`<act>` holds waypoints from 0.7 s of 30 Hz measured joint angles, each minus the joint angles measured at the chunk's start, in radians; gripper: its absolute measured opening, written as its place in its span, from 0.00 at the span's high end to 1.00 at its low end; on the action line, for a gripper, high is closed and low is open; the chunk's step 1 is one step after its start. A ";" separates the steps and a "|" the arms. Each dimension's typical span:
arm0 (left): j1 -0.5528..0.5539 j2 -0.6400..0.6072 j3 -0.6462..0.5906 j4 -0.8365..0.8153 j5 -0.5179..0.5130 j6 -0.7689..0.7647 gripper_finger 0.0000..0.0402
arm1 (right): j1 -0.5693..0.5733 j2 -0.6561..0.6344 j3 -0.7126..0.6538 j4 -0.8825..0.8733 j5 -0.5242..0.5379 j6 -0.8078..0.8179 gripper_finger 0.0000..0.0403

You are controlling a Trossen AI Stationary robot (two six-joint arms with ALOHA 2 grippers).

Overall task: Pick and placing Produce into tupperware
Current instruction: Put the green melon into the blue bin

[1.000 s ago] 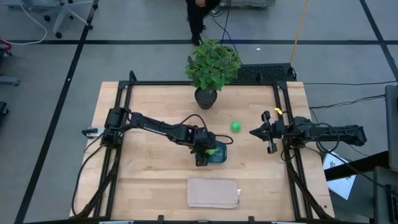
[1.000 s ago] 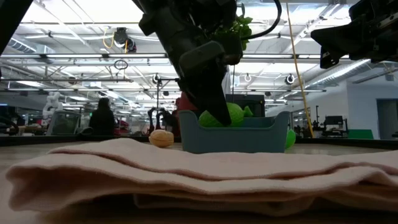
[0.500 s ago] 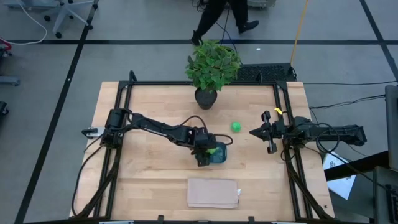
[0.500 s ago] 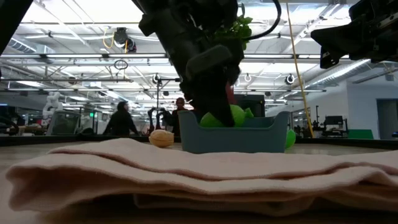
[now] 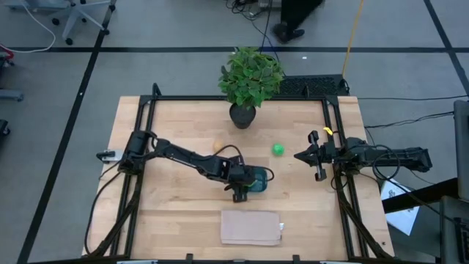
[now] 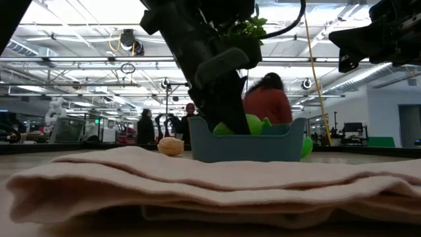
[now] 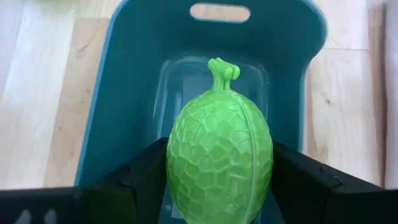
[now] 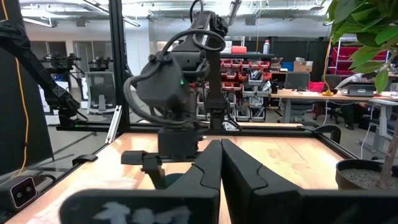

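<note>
Left gripper [image 7: 219,186] pinches the yellow-green fruit [image 7: 219,163] between its dark fingers [image 7: 134,180], low inside the teal tupperware [image 7: 134,74]. Fruit's long axis runs along the tub's length, stem end pointing away from the wrist toward the far handle slot. Tupperware [image 5: 256,181] sits mid-table on the pale wood tabletop [image 5: 176,125], just behind the folded beige cloth [image 5: 250,226]. Green ball [image 5: 278,149] lies apart, toward the potted plant [image 5: 249,81]. Tan egg-like piece [image 6: 171,145] rests on the wood, left of the tub in the low view. Right gripper [image 5: 298,156] is pressed together, empty, parked at the right edge. Open workshop behind: people standing, benches, ceiling strip lights.
</note>
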State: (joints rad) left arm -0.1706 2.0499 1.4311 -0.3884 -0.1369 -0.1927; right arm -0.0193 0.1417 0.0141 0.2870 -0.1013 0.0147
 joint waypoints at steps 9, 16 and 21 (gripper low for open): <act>0.007 0.021 0.000 0.009 -0.006 0.005 0.40 | 0.000 0.000 0.000 0.000 0.000 0.000 1.00; 0.014 0.022 0.000 -0.003 0.025 0.003 0.40 | 0.000 0.000 0.000 -0.001 0.000 0.000 1.00; 0.013 0.022 0.000 -0.012 0.055 0.004 0.40 | 0.000 0.000 0.000 0.000 0.000 0.000 1.00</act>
State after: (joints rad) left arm -0.1575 2.0722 1.4315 -0.4001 -0.0817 -0.1884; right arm -0.0191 0.1417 0.0143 0.2865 -0.1010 0.0147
